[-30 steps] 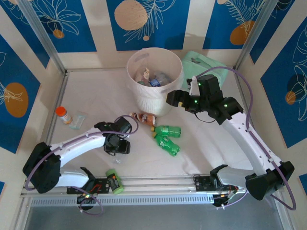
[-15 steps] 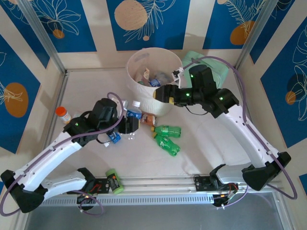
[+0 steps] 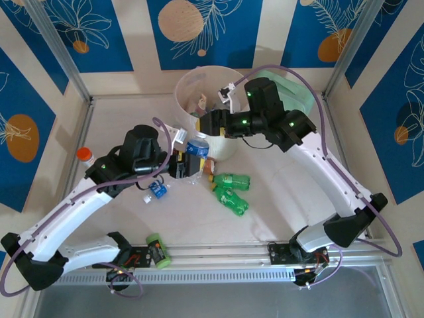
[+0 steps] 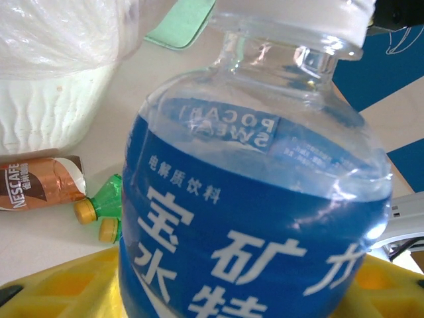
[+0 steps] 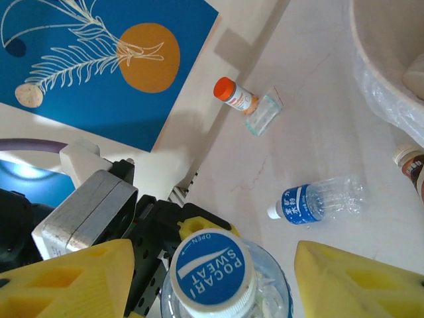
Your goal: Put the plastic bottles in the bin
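Nearest, at the front edge of the bench [image 3: 285, 205]: light-green can [image 3: 157, 250], lying on its side by the rail.

Farther in, left of centre: small clear bottle [image 3: 157, 190] with a blue label, flat on the bench, apart from both arms. To its right, two green bottles [image 3: 233, 180] on their sides, touching or nearly so, yellow caps to the left.

Next, left gripper [image 3: 187, 162] clamped on the body of a larger blue-labelled bottle [image 3: 197, 149], lifted off the bench just in front of the bin, cap end towards the other arm. Under it, brown bottle [image 3: 207, 166] lying just beside the foot of the bin.

Over at the left wall: orange-capped jar [image 3: 85, 156], upright, right beside a small clear box.

Above the lifted bottle, right gripper [image 3: 203, 127] with jaws apart, yellow fingers [image 5: 66, 278] standing either side of the blue cap [image 5: 213, 270], a gap visible on each side, nothing held.

Beyond, the bin [image 3: 184, 93], round and pale, upright, with several bottles already inside [image 3: 201, 103].

Farthest right, behind the right arm: mint-green bag [image 3: 301, 99], just beside the bin.
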Available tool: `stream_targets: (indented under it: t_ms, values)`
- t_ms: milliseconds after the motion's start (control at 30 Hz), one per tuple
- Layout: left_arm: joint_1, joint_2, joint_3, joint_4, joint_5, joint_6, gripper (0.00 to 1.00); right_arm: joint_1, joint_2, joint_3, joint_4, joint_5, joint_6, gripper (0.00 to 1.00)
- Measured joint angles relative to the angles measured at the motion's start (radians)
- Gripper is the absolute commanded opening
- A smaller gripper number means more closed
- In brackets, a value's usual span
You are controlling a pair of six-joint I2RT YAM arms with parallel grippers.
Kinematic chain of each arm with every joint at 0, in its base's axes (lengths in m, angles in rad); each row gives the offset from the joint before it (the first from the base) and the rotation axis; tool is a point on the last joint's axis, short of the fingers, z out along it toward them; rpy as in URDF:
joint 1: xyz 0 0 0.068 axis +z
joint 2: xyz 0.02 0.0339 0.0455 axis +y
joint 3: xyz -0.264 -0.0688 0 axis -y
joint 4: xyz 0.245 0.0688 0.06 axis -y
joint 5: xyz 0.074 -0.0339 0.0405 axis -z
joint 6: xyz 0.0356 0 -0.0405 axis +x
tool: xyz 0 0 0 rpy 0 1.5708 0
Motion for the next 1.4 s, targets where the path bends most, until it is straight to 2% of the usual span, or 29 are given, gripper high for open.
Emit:
stream_targets:
  t_ms: [267, 533, 600, 700, 833, 967, 1167, 1267, 1400]
  values:
    - [0.0, 0.004, 0.013, 0.003, 0.01, 0.014, 0.58, 0.024, 0.021, 0.002, -0.021, 0.025, -0.022, 0.52]
    - [0.0, 0.013, 0.013, 0.001, 0.009, 0.014, 0.59, 0.035, 0.021, 0.009, -0.03, 0.05, -0.041, 0.31]
    - [0.0, 0.015, 0.013, 0.002, 0.009, 0.012, 0.67, 0.035, 0.021, 0.012, -0.037, 0.058, -0.049, 0.26]
    - [0.0, 0.019, 0.013, 0.017, 0.001, 0.003, 0.98, 0.035, 0.021, 0.02, -0.046, 0.069, -0.052, 0.19]
    - [0.0, 0.018, 0.013, 0.026, -0.038, -0.014, 1.0, 0.028, 0.035, 0.059, -0.051, 0.089, -0.052, 0.17]
    - [0.0, 0.015, 0.039, -0.004, -0.119, -0.023, 1.0, -0.021, 0.046, 0.102, -0.051, 0.105, -0.045, 0.17]
    - [0.017, -0.05, 0.088, -0.122, -0.358, -0.042, 1.0, -0.146, 0.087, 0.172, -0.01, 0.124, 0.014, 0.17]
    - [0.043, -0.093, 0.083, -0.183, -0.459, -0.052, 1.0, -0.203, 0.12, 0.2, 0.014, 0.126, 0.055, 0.17]
    - [0.101, -0.126, 0.037, -0.23, -0.521, -0.075, 1.0, -0.256, 0.169, 0.241, 0.047, 0.134, 0.095, 0.17]
